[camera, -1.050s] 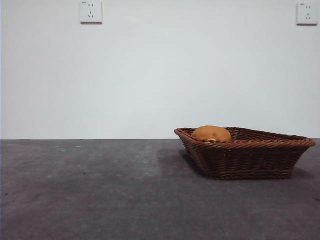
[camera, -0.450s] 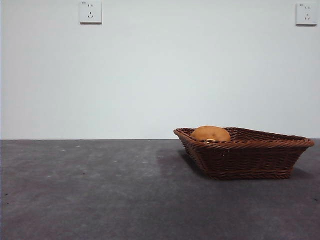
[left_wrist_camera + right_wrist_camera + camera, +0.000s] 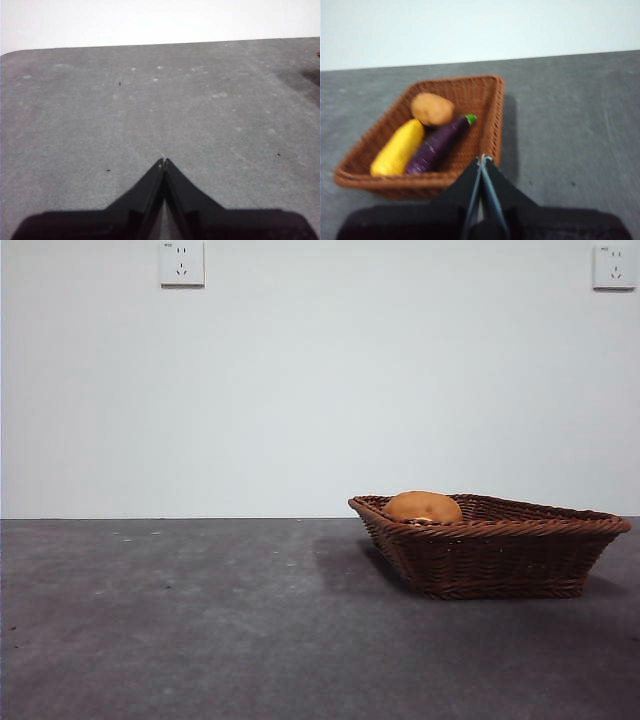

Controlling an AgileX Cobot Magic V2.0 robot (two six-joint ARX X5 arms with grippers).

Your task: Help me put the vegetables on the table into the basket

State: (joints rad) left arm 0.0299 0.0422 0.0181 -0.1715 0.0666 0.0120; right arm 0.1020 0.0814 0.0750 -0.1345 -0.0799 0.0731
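— Where do the two grippers stand?
— The right gripper [image 3: 482, 161] hangs above the table [image 3: 570, 125] just outside the basket [image 3: 492, 117], its jaws pressed together with nothing between them. The left gripper [image 3: 164, 162] is also closed and empty, over bare grey tabletop, well apart from the basket.

— And the vegetables?
— All three lie inside the basket. In the right wrist view the potato [image 3: 432, 109] sits toward the far end, the yellow vegetable [image 3: 397, 148] lies lengthwise along one side, and the eggplant [image 3: 437, 144] rests beside it, touching it, green stem tip pointing toward the basket's wall.

— What does the front view add?
— The wicker basket [image 3: 490, 558] stands on the dark table [image 3: 200, 620] at the right, only the top of the potato [image 3: 422, 506] showing above the braided rim. Two wall sockets [image 3: 181, 262] sit high on the white wall. Neither arm appears there.
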